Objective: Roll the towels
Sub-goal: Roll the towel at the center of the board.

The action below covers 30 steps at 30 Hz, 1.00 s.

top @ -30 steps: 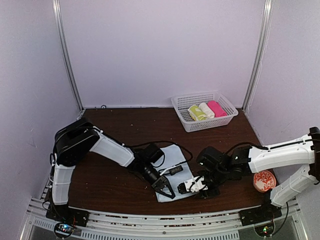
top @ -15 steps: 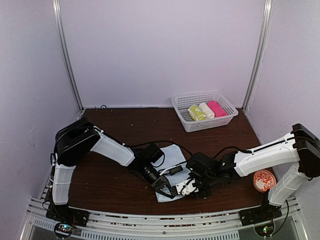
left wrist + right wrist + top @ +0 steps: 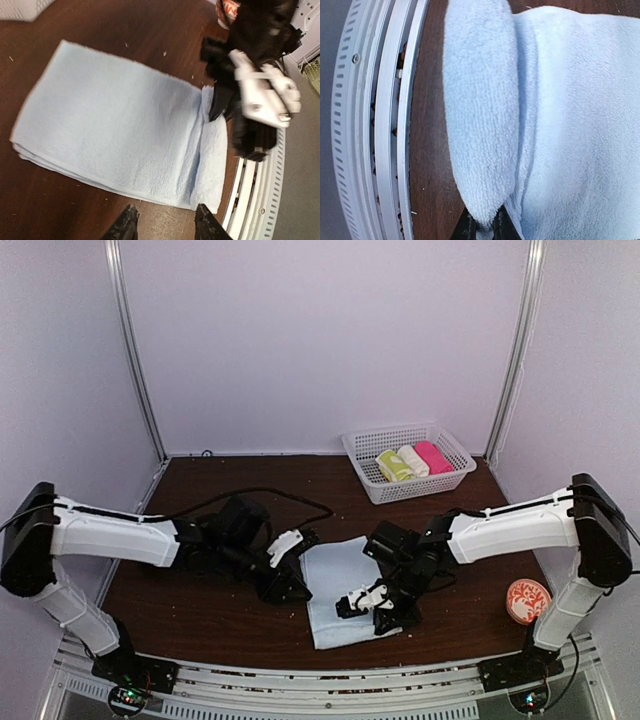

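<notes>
The pale blue towel lies folded flat on the dark table, its near end turned over into a narrow fold. My right gripper is shut on that fold, and in the right wrist view the cloth is pinched between the gripper fingers. Just left of the towel, my left gripper is open and holds nothing; in its wrist view its gripper is short of the towel's edge. A yellow-green rolled towel lies in the basket.
A white basket at the back right also holds a cream roll and a pink roll. A red and white round object sits at the right edge. The metal rail runs close along the towel's near end.
My left gripper has let go of the towel, opened and drawn back to the left. My right gripper has stayed at the towel's near end and shut on the fold.
</notes>
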Each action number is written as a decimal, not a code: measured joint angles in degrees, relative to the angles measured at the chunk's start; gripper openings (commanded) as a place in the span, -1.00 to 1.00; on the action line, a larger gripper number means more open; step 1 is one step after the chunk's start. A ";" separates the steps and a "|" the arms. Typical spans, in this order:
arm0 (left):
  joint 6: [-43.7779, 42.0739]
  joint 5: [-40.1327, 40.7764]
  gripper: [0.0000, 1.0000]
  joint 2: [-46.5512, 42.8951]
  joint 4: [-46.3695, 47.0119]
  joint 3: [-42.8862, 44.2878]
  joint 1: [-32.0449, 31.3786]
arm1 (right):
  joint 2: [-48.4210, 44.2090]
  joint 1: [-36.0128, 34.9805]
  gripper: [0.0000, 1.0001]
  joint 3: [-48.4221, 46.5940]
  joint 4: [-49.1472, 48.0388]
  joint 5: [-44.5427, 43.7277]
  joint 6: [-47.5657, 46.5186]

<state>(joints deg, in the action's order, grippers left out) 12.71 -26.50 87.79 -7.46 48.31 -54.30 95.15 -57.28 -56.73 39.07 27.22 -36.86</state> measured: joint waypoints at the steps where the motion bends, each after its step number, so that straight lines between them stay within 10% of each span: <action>1: -0.96 3.10 -0.17 -3.85 0.70 -1.27 -0.94 | 1.84 1.18 -0.90 -2.05 1.97 2.03 0.59; 8: -9.79 17.92 -0.17 -12.13 2.36 -2.54 -13.55 | 18.08 10.95 -0.92 -15.85 15.26 17.09 1.18; 21: -20.02 30.18 -0.18 17.73 -3.69 15.13 -21.81 | 25.75 13.38 -0.91 -21.40 25.73 24.70 0.63; 30: -21.84 31.65 -0.82 21.18 -4.20 16.41 -21.81 | 25.77 13.38 -0.58 -21.29 25.81 24.92 0.52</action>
<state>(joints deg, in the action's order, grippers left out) -9.13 5.15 108.97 -11.66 64.73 -76.12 120.92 -43.90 -78.02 64.88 52.14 -36.34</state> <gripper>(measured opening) 0.184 0.076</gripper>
